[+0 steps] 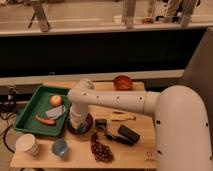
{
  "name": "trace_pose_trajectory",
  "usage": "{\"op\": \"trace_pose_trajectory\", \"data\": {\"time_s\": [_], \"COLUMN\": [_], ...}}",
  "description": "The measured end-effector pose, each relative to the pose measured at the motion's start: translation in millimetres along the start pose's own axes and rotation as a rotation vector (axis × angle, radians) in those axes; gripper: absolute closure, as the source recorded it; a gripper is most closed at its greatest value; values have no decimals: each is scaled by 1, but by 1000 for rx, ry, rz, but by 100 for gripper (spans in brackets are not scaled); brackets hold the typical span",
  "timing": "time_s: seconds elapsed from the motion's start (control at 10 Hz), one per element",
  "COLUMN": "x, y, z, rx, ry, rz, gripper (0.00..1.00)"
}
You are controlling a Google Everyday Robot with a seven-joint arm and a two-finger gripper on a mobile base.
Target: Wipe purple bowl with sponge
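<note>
The purple bowl [86, 129] sits on the wooden table [135, 150] just right of the green tray, mostly covered by my arm. My white arm reaches in from the right and bends down over the bowl. The gripper [76, 121] points down into the bowl, over its left half. The sponge is hidden under the gripper.
The green tray [30, 111] holds an orange fruit [55, 100], a grey flat piece [56, 112] and a carrot [45, 120]. An orange-brown bowl [123, 82] stands at the back. Nearby lie a paper cup [27, 145], a light-blue cup [60, 147], grapes [101, 149], a banana [122, 116] and black objects [128, 134].
</note>
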Motion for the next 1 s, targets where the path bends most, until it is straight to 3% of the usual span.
{"op": "trace_pose_trajectory", "data": {"time_s": [0.2, 0.4, 0.6, 0.8, 1.0], "x": [-11, -30, -43, -42, -24], "y": [-1, 14, 35, 51, 54], "z": [-4, -6, -9, -12, -7], "rx": [-12, -32, -54, -80, -94], "ry": [-13, -20, 0, 16, 25], "rz": [13, 53, 112, 132, 122], "gripper": [100, 100, 100, 100, 100]}}
